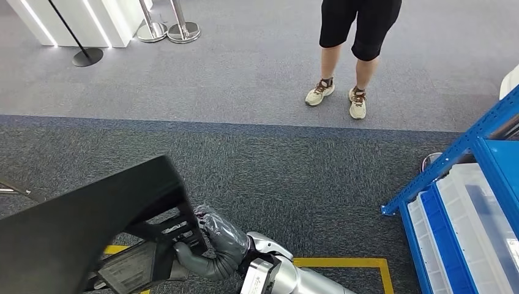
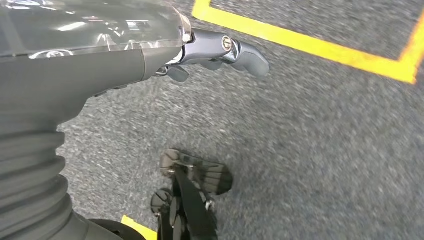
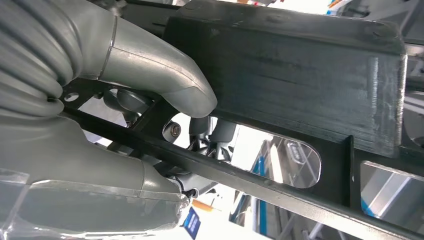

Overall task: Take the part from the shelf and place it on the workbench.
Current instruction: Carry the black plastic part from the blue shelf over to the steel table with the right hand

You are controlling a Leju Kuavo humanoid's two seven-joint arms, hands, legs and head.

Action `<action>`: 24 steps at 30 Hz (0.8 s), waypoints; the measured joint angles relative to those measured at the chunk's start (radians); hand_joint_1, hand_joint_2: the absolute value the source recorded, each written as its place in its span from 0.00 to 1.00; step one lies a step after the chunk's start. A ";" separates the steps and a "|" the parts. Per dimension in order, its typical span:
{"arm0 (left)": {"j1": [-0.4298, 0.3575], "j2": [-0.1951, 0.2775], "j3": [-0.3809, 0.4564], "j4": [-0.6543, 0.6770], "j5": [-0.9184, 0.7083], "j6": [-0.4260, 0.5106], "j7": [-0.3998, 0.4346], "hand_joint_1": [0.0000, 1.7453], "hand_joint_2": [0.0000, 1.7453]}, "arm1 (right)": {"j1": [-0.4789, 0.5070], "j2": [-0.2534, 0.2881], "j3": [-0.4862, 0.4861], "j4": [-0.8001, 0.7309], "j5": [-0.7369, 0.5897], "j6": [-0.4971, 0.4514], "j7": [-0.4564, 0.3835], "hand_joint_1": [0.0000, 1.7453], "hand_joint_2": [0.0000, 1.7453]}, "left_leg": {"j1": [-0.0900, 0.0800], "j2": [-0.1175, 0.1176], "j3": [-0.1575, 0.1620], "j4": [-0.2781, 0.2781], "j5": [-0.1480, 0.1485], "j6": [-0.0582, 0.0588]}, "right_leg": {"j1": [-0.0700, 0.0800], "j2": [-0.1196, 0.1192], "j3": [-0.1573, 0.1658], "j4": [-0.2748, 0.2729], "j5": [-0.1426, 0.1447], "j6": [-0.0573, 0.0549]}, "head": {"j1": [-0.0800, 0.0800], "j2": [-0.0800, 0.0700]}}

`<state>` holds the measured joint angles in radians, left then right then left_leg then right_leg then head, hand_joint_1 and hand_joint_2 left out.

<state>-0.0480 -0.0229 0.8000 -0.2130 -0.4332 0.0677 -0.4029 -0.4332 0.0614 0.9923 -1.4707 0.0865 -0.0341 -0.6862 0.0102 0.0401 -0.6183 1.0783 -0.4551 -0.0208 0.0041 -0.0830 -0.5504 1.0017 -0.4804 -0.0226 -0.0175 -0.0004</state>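
Head view, carriage step, listed roughly near to far. Item one: large black moulded plastic part point(image 1: 79, 233) with a broad flat panel and an open ribbed frame, lifted in front of my body, off the shelf and not yet set down. I judge the pick done and the walk to the workbench in hand. No workbench in sight; the next move calls for turning or walking until one appears, then lowering the part flat onto it while my grip holds.

Item two: my left hand point(image 2: 220, 52), hanging above grey carpet and a yellow floor line point(image 2: 310, 42). Fingers loosely extended and apart, touching nothing, holding nothing.

Item three: my right hand point(image 1: 211, 242), grey-covered, at the part's near lower edge. In the right wrist view my thumb point(image 3: 165, 75) presses on the outer face of the black frame point(image 3: 300, 65) while my darker fingers point(image 3: 220, 132) hook through a cut-out behind it, so the frame bar is pinched between them. Grip tight, fingers curled close.

Item four: blue metal shelf point(image 1: 459, 153) with clear plastic bins, well off to the right of my right fingers.

Item five: a person's legs and pale shoes point(image 1: 339, 98), far ahead of my fingers on the lighter carpet.
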 joint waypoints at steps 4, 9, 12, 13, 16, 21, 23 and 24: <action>-0.001 0.008 0.000 0.000 -0.006 0.005 0.045 0.00 1.00 | 0.008 -0.002 -0.014 -0.005 -0.002 0.009 -0.007 1.00 1.00 | -0.012 0.010 0.033 -0.070 0.013 0.026 | 0.007 -0.033 0.006 0.000 -0.006 0.018 | 0.000 0.000; -0.003 0.020 0.000 0.000 -0.028 -0.002 0.108 0.00 1.00 | 0.022 -0.010 -0.041 -0.014 0.005 0.007 -0.010 1.00 1.00 | -0.001 -0.046 0.038 -0.083 0.024 0.046 | -0.004 0.065 -0.074 0.187 -0.109 0.039 | 0.000 0.000; -0.005 0.028 0.000 0.000 -0.039 0.010 0.127 0.00 1.00 | 0.040 -0.022 -0.051 -0.015 0.008 0.002 -0.010 1.00 1.00 | -0.001 -0.088 0.036 -0.080 0.024 0.048 | -0.008 0.079 -0.137 0.294 -0.123 0.040 | 0.000 0.000; -0.004 0.029 0.000 0.000 -0.042 0.015 0.133 0.00 1.00 | 0.044 -0.024 -0.053 -0.015 0.010 0.001 -0.010 1.00 1.00 | -0.001 -0.102 0.036 -0.078 0.024 0.047 | -0.009 0.084 -0.121 0.252 -0.089 0.039 | 0.000 0.000; -0.006 0.032 0.000 0.000 -0.051 0.032 0.137 0.00 1.00 | 0.049 -0.030 -0.058 -0.020 0.017 0.002 -0.010 1.00 1.00 | -0.001 -0.142 0.029 -0.068 0.022 0.038 | -0.016 0.148 -0.038 0.057 0.004 0.033 | 0.000 0.000; -0.002 0.039 -0.002 0.000 -0.074 0.101 0.148 0.00 1.00 | 0.052 -0.032 -0.068 -0.027 0.031 0.034 -0.011 1.00 1.00 | 0.006 -0.155 0.008 -0.056 0.019 0.005 | -0.016 0.131 -0.019 0.005 0.016 0.011 | 0.000 0.000; -0.004 0.047 -0.002 0.000 -0.087 0.117 0.179 0.00 1.00 | 0.052 -0.031 -0.074 -0.028 0.031 0.048 -0.011 1.00 1.00 | 0.005 -0.095 -0.025 0.019 -0.029 -0.004 | -0.016 0.100 -0.012 -0.006 0.020 0.000 | 0.000 0.000; -0.006 0.051 -0.002 0.000 -0.095 0.126 0.194 0.00 1.00 | 0.053 -0.030 -0.077 -0.028 0.031 0.053 -0.011 1.00 1.00 | 0.005 -0.071 -0.055 0.084 -0.064 -0.009 | -0.014 0.086 -0.012 -0.007 0.019 -0.003 | 0.000 0.000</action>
<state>-0.0538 0.0281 0.7980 -0.2129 -0.5281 0.1933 -0.2089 -0.3805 0.0312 0.9158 -1.4986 0.1173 0.0186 -0.6973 0.0154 -0.0306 -0.6737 1.1621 -0.5188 -0.0294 -0.0099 0.0026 -0.5620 0.9948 -0.4617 -0.0258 -0.0175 -0.0004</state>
